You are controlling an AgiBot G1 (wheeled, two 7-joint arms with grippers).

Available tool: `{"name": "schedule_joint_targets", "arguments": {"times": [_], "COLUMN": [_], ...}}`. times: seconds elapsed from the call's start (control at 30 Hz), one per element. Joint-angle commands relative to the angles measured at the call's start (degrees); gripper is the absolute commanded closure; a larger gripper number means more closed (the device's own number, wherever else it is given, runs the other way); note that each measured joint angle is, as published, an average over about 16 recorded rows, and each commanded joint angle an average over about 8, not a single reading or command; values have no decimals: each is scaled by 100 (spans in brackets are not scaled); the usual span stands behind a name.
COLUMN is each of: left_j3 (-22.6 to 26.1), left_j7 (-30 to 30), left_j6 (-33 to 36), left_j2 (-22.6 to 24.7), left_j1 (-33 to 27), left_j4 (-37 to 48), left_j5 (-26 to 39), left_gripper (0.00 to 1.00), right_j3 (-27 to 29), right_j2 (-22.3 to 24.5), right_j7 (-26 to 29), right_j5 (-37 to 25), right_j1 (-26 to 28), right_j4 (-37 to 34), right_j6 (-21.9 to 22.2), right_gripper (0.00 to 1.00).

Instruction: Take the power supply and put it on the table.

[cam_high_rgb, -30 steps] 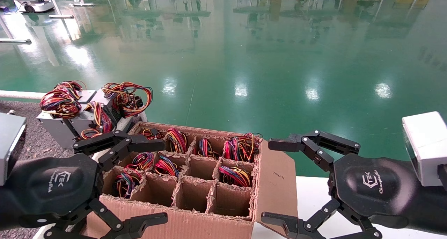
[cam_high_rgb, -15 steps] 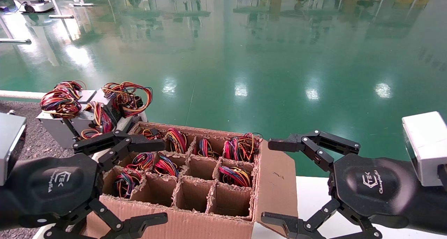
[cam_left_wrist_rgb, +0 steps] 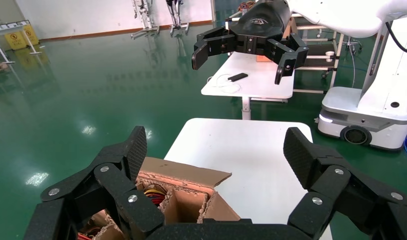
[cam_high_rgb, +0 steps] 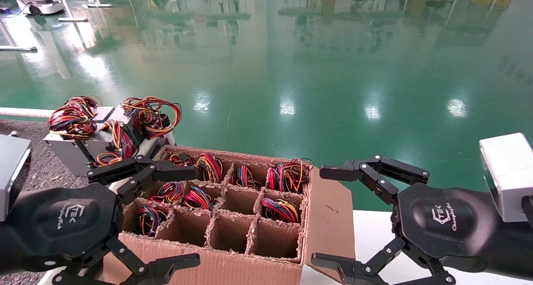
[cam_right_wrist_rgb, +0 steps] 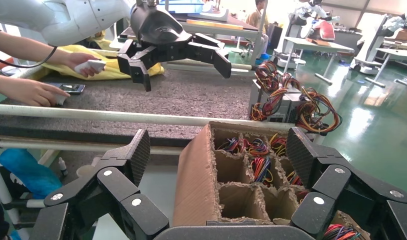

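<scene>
The power supply [cam_high_rgb: 141,124], a silver-grey box with a big loose loop of red, yellow and black wires, rests on the dark grey table [cam_high_rgb: 37,168] beside two like units. It also appears in the right wrist view [cam_right_wrist_rgb: 305,107]. My left gripper [cam_high_rgb: 193,216] hovers open over the near left of the cardboard box [cam_high_rgb: 216,268], nothing between its fingers [cam_left_wrist_rgb: 217,150]. My right gripper [cam_high_rgb: 318,216] is open and empty beside the box's right flap [cam_right_wrist_rgb: 219,150].
The box [cam_right_wrist_rgb: 196,185] holds several wire bundles in its compartments and stands on a white surface [cam_high_rgb: 374,235]. A white rail [cam_right_wrist_rgb: 116,117] edges the table. A person's hands [cam_right_wrist_rgb: 31,90] lie on the table's far side. Green floor lies beyond.
</scene>
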Motion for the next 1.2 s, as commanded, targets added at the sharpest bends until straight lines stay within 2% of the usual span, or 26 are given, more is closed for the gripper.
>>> {"name": "schedule_joint_targets", "arguments": {"times": [0.03, 0.87, 0.9, 1.13, 1.17, 1.2], "left_j3": [0, 0, 0, 0, 0, 0], "left_j7": [0, 0, 0, 0, 0, 0], "left_j6": [0, 0, 0, 0, 0, 0], "left_j2": [0, 0, 0, 0, 0, 0], "left_j1": [0, 0, 0, 0, 0, 0], "left_j4": [0, 0, 0, 0, 0, 0], "left_j5": [0, 0, 0, 0, 0, 0], "left_gripper": [0, 0, 0, 0, 0, 0], "right_j3": [0, 0, 0, 0, 0, 0], "right_j2": [0, 0, 0, 0, 0, 0], "right_j7": [0, 0, 0, 0, 0, 0], "right_j5": [0, 0, 0, 0, 0, 0], "right_j1": [0, 0, 0, 0, 0, 0], "right_j4": [0, 0, 0, 0, 0, 0], "right_j6": [0, 0, 0, 0, 0, 0], "right_gripper": [0, 0, 7, 94, 100, 100]}}
